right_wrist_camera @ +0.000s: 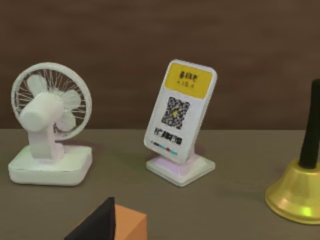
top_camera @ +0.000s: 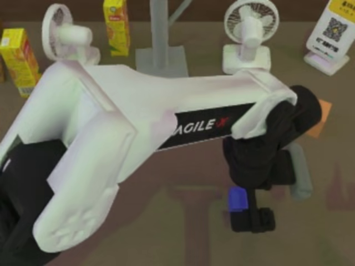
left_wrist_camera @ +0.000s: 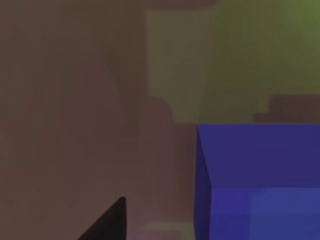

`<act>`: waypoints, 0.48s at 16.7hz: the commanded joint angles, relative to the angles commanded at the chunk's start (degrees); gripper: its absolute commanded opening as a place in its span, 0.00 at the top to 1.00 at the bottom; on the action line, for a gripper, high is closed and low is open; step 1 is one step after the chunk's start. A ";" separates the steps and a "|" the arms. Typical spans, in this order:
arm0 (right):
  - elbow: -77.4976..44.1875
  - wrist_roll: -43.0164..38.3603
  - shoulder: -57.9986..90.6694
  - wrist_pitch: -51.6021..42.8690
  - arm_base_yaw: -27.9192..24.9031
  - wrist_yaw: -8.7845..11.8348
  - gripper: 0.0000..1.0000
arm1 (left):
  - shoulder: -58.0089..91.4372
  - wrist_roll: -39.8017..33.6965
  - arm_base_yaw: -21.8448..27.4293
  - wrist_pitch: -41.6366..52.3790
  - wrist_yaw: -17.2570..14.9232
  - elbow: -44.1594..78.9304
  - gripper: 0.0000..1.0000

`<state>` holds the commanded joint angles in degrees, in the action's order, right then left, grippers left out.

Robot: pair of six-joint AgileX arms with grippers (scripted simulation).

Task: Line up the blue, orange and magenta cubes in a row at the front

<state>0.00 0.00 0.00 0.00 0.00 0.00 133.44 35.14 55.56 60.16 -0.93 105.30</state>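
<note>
The blue cube [top_camera: 238,198] is sitting on the table [top_camera: 166,233] at about 5 o'clock from the middle of the top view, toward the front edge, with its flat faces square to the table. The left gripper [top_camera: 253,219] is hanging directly over it, and its black fingers are showing just on the 5 o'clock side of the cube. In the left wrist view the blue cube [left_wrist_camera: 257,182] is filling the near corner while one dark fingertip [left_wrist_camera: 107,225] is standing clear of it with bare table between them, so the fingers are spread apart and are not pinching the cube. The white left arm [top_camera: 111,127] is reaching across from 8 o'clock to the cube. The orange cube [top_camera: 321,119] is lying at about 3 o'clock, partly covered by the arm's black wrist and well apart from the blue one. The right wrist view is showing the orange cube [right_wrist_camera: 130,225] beyond the right gripper [right_wrist_camera: 97,222], which is well away from that cube and facing the back of the table; whether it is open or closed cannot be told. Along the back, two yellow juice cartons [top_camera: 116,25] are standing at 10 and 11 o'clock, a white fan [top_camera: 66,33] at 11, a grey stand [top_camera: 161,52] at 12, a second fan [top_camera: 249,33] at 1 and a QR sign [top_camera: 331,33] at 2. A brass bell [right_wrist_camera: 297,192] is standing near the sign.
</note>
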 joint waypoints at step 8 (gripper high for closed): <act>0.00 0.00 0.00 0.00 0.00 0.00 0.00 | -0.79 -0.03 -0.48 4.38 0.14 3.77 0.00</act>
<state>0.00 0.00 0.00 0.00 0.00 0.00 132.65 35.11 55.08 64.55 -0.80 109.07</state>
